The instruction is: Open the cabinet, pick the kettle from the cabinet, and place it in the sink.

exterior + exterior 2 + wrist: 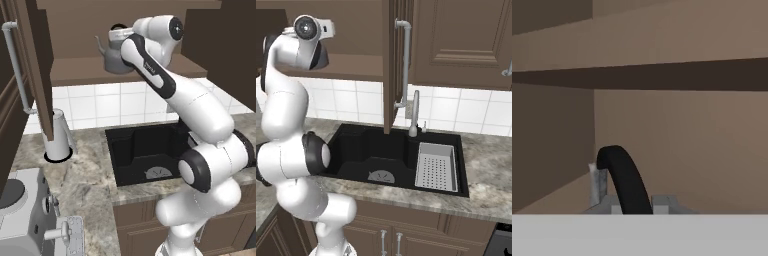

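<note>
— Are you making out any words, numbers or brand marks anywhere?

— Nothing readable is showing. A small dark marking is sitting on the white arm (150,67) in the left base view, but it is coming out too tiny and blurred to read.

— What about the cabinet (456,40) doors or the kettle (116,55)?

— Both are looking plain, carrying no labels or signs.
</note>
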